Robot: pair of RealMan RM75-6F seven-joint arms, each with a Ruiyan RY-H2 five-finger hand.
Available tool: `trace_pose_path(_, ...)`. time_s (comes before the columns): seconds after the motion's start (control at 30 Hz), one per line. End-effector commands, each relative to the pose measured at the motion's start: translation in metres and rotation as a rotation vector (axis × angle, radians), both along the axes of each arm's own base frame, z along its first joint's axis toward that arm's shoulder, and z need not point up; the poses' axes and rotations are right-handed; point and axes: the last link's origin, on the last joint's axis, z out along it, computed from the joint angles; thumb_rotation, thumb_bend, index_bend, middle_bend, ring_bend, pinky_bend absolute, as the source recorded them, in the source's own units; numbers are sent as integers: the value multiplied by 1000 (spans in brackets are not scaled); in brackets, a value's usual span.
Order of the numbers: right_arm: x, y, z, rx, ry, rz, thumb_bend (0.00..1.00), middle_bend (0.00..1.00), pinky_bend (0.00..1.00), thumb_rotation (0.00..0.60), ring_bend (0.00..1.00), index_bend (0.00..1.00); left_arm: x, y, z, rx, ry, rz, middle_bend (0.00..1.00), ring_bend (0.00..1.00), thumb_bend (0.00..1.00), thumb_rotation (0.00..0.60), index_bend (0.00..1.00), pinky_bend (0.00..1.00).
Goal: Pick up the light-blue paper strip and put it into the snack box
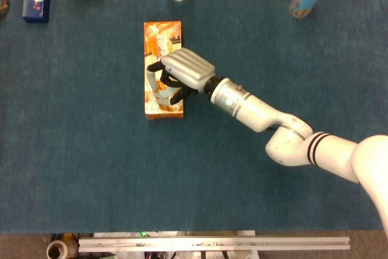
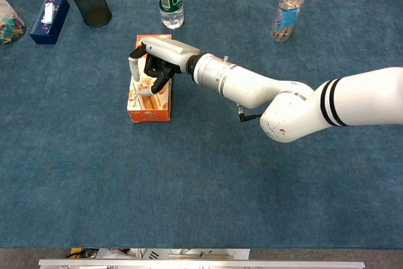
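Right robot hand (image 2: 156, 61) hovers over the orange snack box (image 2: 150, 92) on the counter (image 2: 189, 181), fingers curled, nothing pinched at its fingertips above the box.

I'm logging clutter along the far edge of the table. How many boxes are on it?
2. The orange snack box lies mid-table under the right robot hand; a dark-blue box sits at the far left edge beside the black mesh cup. Others may lie outside both views.
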Motion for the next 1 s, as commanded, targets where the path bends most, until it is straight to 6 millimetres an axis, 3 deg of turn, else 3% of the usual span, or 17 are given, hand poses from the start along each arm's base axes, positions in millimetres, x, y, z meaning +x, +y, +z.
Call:
trace_pose_path(0.03,0,-2,4,-11,-15,-5,79,1000,1000,600,1000,537,0,0,0,1,1,-2,246,212,264,600,169,141)
trace_pose_path(0.33,-2,-2,31,-53,-87,14,37,1000,1000,600,1000,446,2,6,3,-10,17,-21,246,213,264,600,168,141)
trace_pose_path(0.53,-30,1,79,-168,-54,29,78,1000,1000,600,1000,420,8,18,3,-50,14,-79,280,233,265,600,168,152)
trace_pose_path(0.6,-42,4,98,-180,-42,1,154,992,1000,600,1000,420,11,24,3,-71,11,-107,318,293,265,600,168,231)
trace_pose_path(0.73,-71,13,145,-271,31,-37,304,935,1000,600,1000,431,20,42,0,-147,10,-171,473,535,264,600,168,503)
trace_pose_path(0.83,-91,21,177,-367,101,-63,398,882,1000,600,958,508,28,56,-1,-200,0,-220,560,610,264,600,168,620)
trace_pose_path(1.0,-121,37,219,-481,245,-93,499,860,1000,600,901,535,43,79,-6,-334,-25,-293,637,695,265,600,168,733)
